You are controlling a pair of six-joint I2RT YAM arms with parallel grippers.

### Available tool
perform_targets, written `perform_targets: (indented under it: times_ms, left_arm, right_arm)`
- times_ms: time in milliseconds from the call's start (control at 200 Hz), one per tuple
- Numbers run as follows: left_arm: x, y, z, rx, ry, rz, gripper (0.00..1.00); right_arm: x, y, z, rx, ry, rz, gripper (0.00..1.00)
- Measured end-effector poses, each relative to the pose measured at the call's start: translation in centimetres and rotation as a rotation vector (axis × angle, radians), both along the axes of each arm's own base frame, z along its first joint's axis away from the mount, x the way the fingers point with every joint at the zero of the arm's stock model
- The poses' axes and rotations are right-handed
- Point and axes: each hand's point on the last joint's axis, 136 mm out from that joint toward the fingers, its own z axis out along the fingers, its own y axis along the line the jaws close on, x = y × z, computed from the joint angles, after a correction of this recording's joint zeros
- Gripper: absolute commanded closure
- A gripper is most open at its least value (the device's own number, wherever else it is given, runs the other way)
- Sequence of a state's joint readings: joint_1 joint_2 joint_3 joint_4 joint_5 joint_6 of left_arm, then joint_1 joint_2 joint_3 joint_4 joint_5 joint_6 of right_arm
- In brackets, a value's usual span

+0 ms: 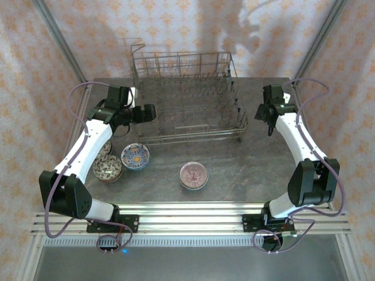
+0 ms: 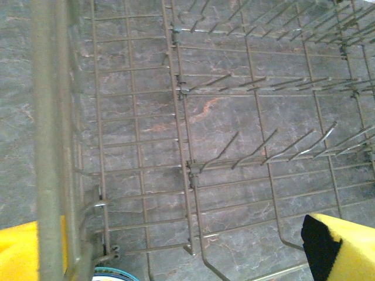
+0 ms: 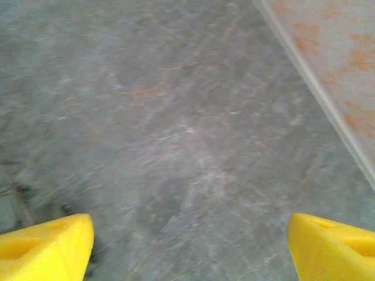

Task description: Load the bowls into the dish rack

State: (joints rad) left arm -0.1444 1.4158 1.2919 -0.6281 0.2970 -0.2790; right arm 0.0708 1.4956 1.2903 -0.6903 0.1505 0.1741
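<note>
The grey wire dish rack [image 1: 187, 99] stands at the back middle of the table, and I see nothing among its tines. Four bowls sit in front of it: a blue-white one with an orange centre [image 1: 135, 156], two tan patterned ones [image 1: 107, 170] and a pink one [image 1: 193, 175]. My left gripper [image 1: 151, 113] is open at the rack's left side. In its wrist view the rack wires [image 2: 187, 170] fill the space between the yellow fingers [image 2: 343, 249], with a blue bowl rim [image 2: 114, 274] below. My right gripper [image 1: 268, 123] hangs open over bare table to the right of the rack, with nothing between its yellow fingers [image 3: 47, 246].
Patterned walls close in the table on the left, back and right; the right wall [image 3: 334, 52] runs near my right gripper. The left arm reaches over the tan bowls. The stone-grey tabletop [image 1: 252, 170] lies open between the pink bowl and the right arm.
</note>
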Motion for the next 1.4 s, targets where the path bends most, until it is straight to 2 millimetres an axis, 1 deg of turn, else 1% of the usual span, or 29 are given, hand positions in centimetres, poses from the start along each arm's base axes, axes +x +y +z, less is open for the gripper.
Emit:
perform_targets:
  times_ms: [10, 20, 45, 105, 220, 280, 325, 521, 636, 781, 896, 996, 1086, 1291, 1401]
  left_arm:
    - [0.0, 0.0, 0.0, 0.000, 0.000, 0.000, 0.01]
    - [0.0, 0.1, 0.1, 0.005, 0.000, 0.005, 0.01]
    - [0.0, 0.2, 0.2, 0.011, -0.002, 0.010, 0.01]
    - [0.1, 0.5, 0.5, 0.019, -0.008, 0.019, 0.01]
    - [0.5, 0.8, 1.4, 0.032, -0.031, 0.034, 0.01]
    - [0.6, 0.9, 1.6, 0.035, -0.036, 0.038, 0.01]
    - [0.6, 1.0, 1.7, 0.040, -0.038, 0.043, 0.01]
    - [0.7, 1.7, 1.8, 0.069, -0.045, 0.070, 0.01]
    - [0.6, 2.1, 2.1, 0.082, -0.057, 0.084, 0.01]
    - [0.4, 2.3, 2.5, 0.093, -0.069, 0.087, 0.01]
    - [0.4, 2.5, 2.5, 0.104, -0.068, 0.088, 0.01]
    - [0.2, 2.5, 2.2, 0.107, -0.054, 0.087, 0.01]
    - [0.2, 2.4, 1.6, 0.105, -0.034, 0.081, 0.01]
    - [0.6, 1.7, -0.4, 0.084, 0.025, 0.055, 0.01]
    - [0.7, 1.1, -0.8, 0.056, 0.038, 0.040, 0.01]
  right_arm:
    - [0.0, 0.0, 0.0, 0.000, 0.000, 0.000, 0.12]
    - [0.1, 0.5, 0.3, 0.009, -0.012, 0.018, 0.12]
    - [0.2, 0.9, 0.5, 0.016, -0.018, 0.037, 0.12]
    - [0.3, 2.7, 1.1, 0.040, -0.037, 0.102, 0.11]
    - [0.9, 5.6, 1.6, 0.075, -0.042, 0.202, 0.10]
    - [1.3, 6.3, 1.6, 0.078, -0.041, 0.220, 0.09]
    - [1.6, 6.6, 1.1, 0.077, -0.027, 0.224, 0.09]
    - [2.5, 6.3, -1.9, 0.052, 0.067, 0.208, 0.11]
    - [2.6, 6.2, -3.1, 0.039, 0.104, 0.200, 0.13]
    - [2.6, 6.0, -3.0, 0.018, 0.104, 0.187, 0.16]
    - [2.6, 5.9, -3.0, 0.023, 0.100, 0.173, 0.18]
    - [2.6, 5.4, -3.1, 0.037, 0.099, 0.148, 0.19]
    - [2.6, 4.5, -3.1, 0.045, 0.096, 0.115, 0.20]
    - [2.4, 1.9, -3.2, 0.044, 0.094, 0.032, 0.21]
    - [2.4, 0.8, -3.2, 0.043, 0.092, -0.003, 0.21]
